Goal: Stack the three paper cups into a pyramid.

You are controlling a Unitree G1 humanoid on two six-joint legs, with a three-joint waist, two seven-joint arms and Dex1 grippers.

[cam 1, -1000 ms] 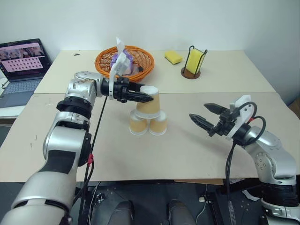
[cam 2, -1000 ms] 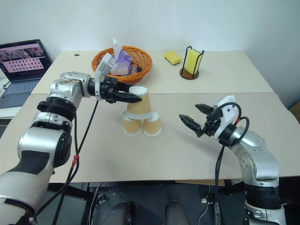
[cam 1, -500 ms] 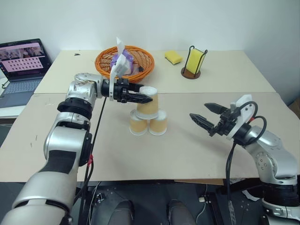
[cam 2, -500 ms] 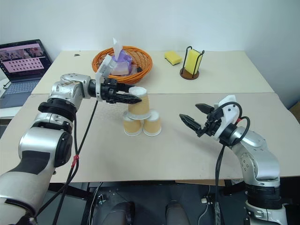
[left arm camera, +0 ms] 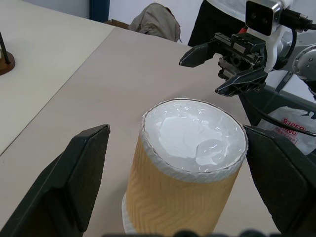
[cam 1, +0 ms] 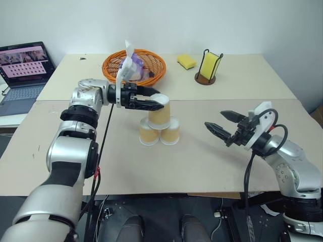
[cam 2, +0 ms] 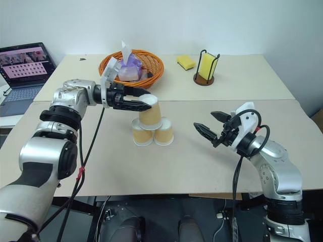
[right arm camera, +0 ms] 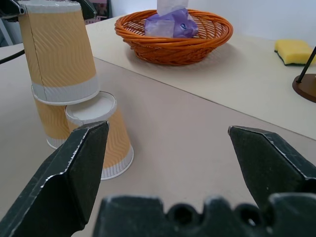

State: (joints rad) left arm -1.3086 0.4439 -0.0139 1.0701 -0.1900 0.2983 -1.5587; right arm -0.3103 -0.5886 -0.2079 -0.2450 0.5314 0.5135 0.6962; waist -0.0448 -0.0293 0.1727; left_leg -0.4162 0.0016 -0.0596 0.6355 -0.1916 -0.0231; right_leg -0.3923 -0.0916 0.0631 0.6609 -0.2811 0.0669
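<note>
Pyramid (cam 1: pixel 159 122) stands mid-table (cam 1: pixel 202 166): two inverted cups, third on top. Left gripper (cam 1: pixel 157 100) spread wide around the top cup (cam 1: pixel 160 109), fingers clear. Right gripper (cam 1: pixel 218 124) wide, empty, well right.

Two upturned paper cups (right arm camera: pixel 101 133) stand side by side on the beige table (right arm camera: pixel 197 143), with a third cup (right arm camera: pixel 59 54) resting upside down on their flat bases. Behind the cups sits an orange wicker basket (right arm camera: pixel 173 37) holding purple packaging (right arm camera: pixel 172 24); to the right of the basket lies a yellow sponge (right arm camera: pixel 295 51). The right gripper (right arm camera: pixel 168 158) has its black fingers (right arm camera: pixel 74 168) spread wide, apart from the cups.
</note>
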